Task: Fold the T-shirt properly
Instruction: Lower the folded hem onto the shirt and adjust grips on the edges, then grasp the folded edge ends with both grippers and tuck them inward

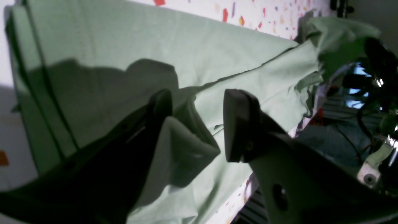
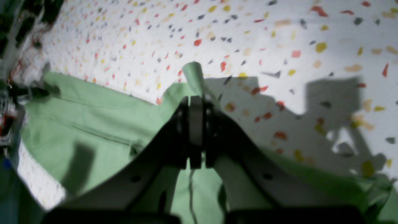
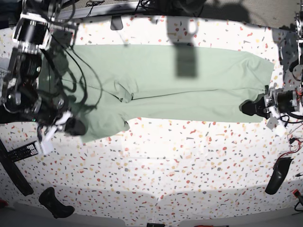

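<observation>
The large pale sage-green fabric T-shirt (image 3: 175, 82) lies stretched lengthwise across the upper half of the white speckled terrazzo tabletop (image 3: 165, 161), running from about 9 o'clock to 3 o'clock in the base view. A long horizontal fold line crosses its middle, and a small bunched wrinkle sits just left of centre.

The right gripper (image 2: 196, 105), at 9 o'clock in the base view, has its 2 dark fingers (image 2: 182, 130) clenched hard together on an edge of the shirt; a narrow tongue of green cloth pokes up past the tips toward 12 o'clock in its wrist view, and the cloth around it is lifted off the table.

The left gripper (image 1: 197, 124), at 3 o'clock in the base view, sits at the shirt's far end. Its 2 black fingers (image 1: 238, 124) stand apart, jaws released partway, with a raised pleat of green cloth resting against the left finger and reaching into the gap. The right finger shows no contact with it, so I cannot tell if the fabric is truly gripped.

Off the cloth, a black remote control (image 3: 23, 152) lies at 8 o'clock, a black handheld device (image 3: 54, 203) at 7 o'clock, and another slim black object (image 3: 277, 176) at 4 o'clock, all well apart from the shirt.
</observation>
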Robot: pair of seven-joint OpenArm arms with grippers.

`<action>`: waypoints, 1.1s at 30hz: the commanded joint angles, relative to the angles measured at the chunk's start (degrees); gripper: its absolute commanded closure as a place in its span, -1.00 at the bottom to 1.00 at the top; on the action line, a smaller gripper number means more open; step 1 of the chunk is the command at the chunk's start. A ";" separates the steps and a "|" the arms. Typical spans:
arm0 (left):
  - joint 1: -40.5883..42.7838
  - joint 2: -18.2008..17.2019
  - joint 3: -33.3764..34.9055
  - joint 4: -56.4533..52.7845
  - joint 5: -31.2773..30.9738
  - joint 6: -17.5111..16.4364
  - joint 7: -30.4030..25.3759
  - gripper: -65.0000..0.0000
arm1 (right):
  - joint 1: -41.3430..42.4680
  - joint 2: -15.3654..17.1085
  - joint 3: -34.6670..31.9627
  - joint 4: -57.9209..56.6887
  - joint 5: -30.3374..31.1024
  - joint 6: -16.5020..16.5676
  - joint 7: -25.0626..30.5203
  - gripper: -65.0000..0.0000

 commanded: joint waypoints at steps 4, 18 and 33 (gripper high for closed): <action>-1.33 -1.11 -0.26 0.68 -1.49 -0.49 -0.20 0.23 | -5.99 0.81 0.31 9.31 1.11 0.38 0.35 1.00; -1.31 -1.11 -0.26 0.68 -1.49 -0.49 -0.17 0.23 | -29.73 0.83 6.88 24.65 0.87 0.38 2.99 1.00; -0.81 -1.29 -0.26 5.35 8.66 -0.49 -6.86 0.23 | -33.22 0.83 9.94 23.85 -14.49 0.38 10.84 1.00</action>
